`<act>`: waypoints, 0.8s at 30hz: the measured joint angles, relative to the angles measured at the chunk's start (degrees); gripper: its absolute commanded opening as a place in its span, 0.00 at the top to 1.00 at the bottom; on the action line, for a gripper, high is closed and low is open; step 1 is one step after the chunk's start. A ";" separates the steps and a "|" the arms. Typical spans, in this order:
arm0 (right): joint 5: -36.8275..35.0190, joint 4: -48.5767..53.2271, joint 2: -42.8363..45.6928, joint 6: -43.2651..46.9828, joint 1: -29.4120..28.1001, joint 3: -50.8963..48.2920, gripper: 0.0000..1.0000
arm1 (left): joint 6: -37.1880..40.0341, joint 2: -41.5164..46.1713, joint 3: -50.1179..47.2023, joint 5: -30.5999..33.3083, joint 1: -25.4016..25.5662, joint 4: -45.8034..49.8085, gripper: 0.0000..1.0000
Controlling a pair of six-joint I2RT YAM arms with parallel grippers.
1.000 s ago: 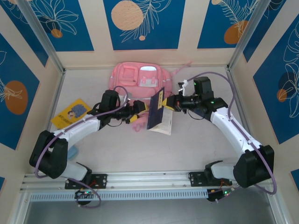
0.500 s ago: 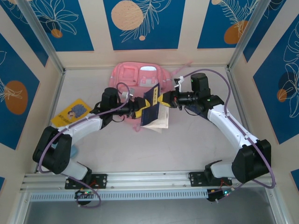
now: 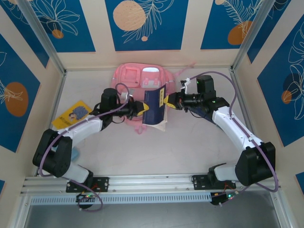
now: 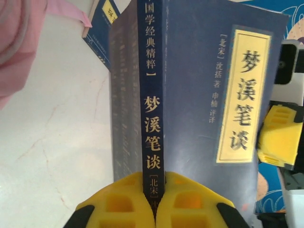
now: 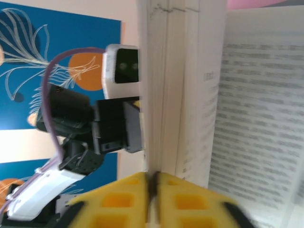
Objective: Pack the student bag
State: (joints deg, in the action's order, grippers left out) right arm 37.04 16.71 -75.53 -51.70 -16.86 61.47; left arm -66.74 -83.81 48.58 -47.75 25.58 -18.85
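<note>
Standing by the bench (image 3: 190,142), I am watching the two arms sharing one dark blue book (image 3: 153,107) in the air just in front of the student bag (image 3: 137,76). The bag is lying flat at the far side, against the back wall.

The left fingers (image 4: 118,204) are pinching the foot of the spine, clamped tight on it. The right fingers (image 5: 118,202) are closed on the opposite edge, biting what looks like a cover and a thin sheaf of pages. That second grip is what is worrying me. The book is hanging partly open: from overhead, pale pages are sagging out beneath the cover, and the right wrist view is showing leaves fanning apart. If either arm pulls away from the other, the pages are likely to crease or tear, or the whole block could swing open and drop.

The bag is bothering me too. I cannot tell whether any pocket is gaping wide enough, so the book may be heading for closed fabric and shoving the soft bag toward the wall. A yellow booklet (image 3: 72,115) is lying well apart to the left.
</note>
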 measured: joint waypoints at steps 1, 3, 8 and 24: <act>-1.66 1.49 0.24 0.61 0.00 -0.07 0.40 | 0.37 0.61 0.00 0.37 -0.11 0.63 1.00; -5.22 4.15 1.29 1.14 0.02 -0.87 0.27 | 1.31 2.05 0.11 1.29 -0.13 2.34 1.00; -10.64 5.68 7.72 -1.90 -0.15 -7.34 0.16 | 2.36 4.07 2.03 5.05 -0.22 4.98 1.00; -24.37 -25.05 9.64 -33.59 -19.47 -19.50 0.01 | -8.13 4.70 9.40 19.87 -0.24 7.80 1.00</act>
State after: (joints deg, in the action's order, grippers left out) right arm 12.67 -8.34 -65.89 -85.30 -36.34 41.98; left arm -74.87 -79.11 57.98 -27.88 25.34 -11.05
